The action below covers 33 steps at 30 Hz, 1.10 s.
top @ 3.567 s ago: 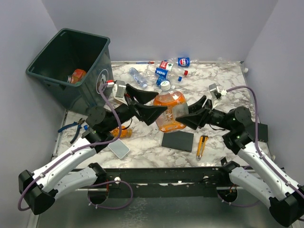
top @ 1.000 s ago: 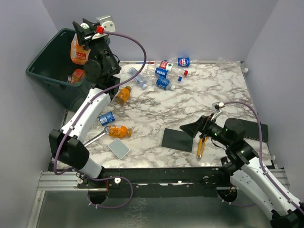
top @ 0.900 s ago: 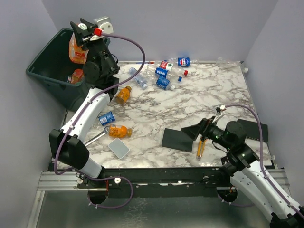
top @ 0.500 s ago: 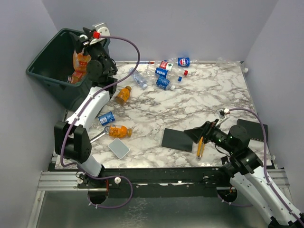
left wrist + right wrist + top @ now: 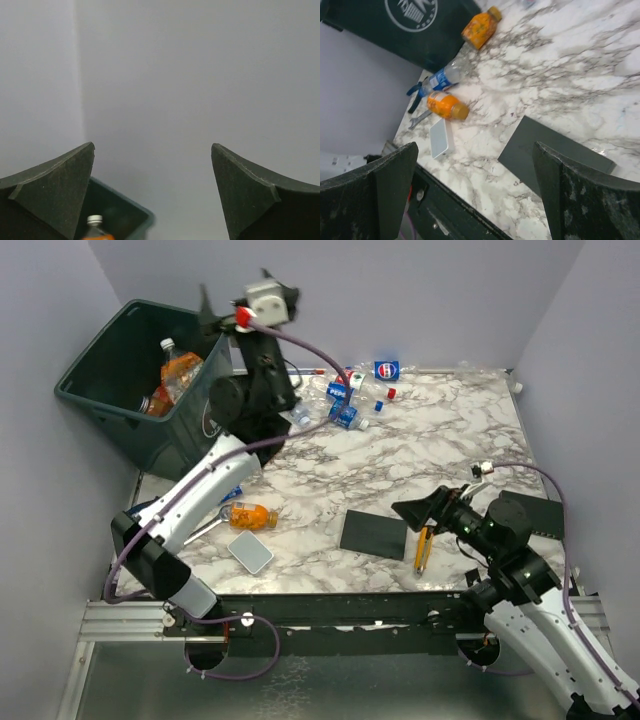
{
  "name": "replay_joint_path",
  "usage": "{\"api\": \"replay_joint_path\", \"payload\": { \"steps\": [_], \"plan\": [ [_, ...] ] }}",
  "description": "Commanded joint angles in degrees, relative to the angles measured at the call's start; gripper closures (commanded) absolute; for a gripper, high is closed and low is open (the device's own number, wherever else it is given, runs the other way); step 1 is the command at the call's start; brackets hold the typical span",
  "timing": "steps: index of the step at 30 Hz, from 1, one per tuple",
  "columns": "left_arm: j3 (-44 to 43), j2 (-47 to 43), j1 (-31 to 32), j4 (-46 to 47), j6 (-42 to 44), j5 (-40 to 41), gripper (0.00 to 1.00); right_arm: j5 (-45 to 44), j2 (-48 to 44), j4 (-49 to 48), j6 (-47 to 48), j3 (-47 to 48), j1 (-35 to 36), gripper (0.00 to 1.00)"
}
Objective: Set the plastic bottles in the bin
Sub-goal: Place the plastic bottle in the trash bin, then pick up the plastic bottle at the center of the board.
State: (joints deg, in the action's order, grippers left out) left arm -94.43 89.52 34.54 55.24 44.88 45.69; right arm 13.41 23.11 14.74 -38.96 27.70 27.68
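The dark grey-green bin [image 5: 92, 390] stands at the table's back left, and a large orange jug [image 5: 181, 369] lies inside it on another orange bottle. My left gripper [image 5: 236, 292] is raised beside the bin's right rim, open and empty, pointing at the back wall. The left wrist view shows the same gripper [image 5: 152, 145] with wide jaws, the bin corner [image 5: 131, 216] and a white bottle cap [image 5: 94, 219] below. A small orange bottle [image 5: 251, 514] and crushed clear bottles [image 5: 347, 392] lie on the table. My right gripper [image 5: 414, 510] hovers open and empty at the front right.
Under my right gripper [image 5: 475, 145] are a black square pad [image 5: 373, 534] and a yellow utility knife [image 5: 424, 548]. A white flat device [image 5: 440, 144], a wrench [image 5: 419, 120], another orange bottle [image 5: 480, 27] and a blue-labelled bottle [image 5: 441, 78] lie near the bin [image 5: 420, 20].
My left gripper opened and let go of the large orange jug, which dropped into the bin. The left arm then swung right, away from the bin's opening. The right arm moved down.
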Motion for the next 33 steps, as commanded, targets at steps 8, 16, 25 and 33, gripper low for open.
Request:
{"api": "replay_joint_path", "payload": {
  "steps": [8, 16, 25, 33],
  "plan": [
    [18.61, -14.43, 21.63, -45.9, -35.48, -12.63, 0.01, -36.78, 17.42, 11.91, 5.89, 19.12, 0.13, 0.0],
    [40.14, -28.69, 21.62, -54.66, -47.94, -16.18, 0.01, -38.16, 33.29, -0.21, 1.45, 24.05, -0.82, 0.0],
    [54.37, -39.24, 21.27, -55.15, -51.36, -12.85, 0.01, -29.44, 51.77, -13.26, -14.37, 25.74, -17.8, 0.03],
    [58.62, -38.51, 21.09, -55.07, -53.98, -11.65, 0.01, -35.98, 68.92, -19.72, -19.66, 33.84, -25.12, 0.04]
  ]
}}
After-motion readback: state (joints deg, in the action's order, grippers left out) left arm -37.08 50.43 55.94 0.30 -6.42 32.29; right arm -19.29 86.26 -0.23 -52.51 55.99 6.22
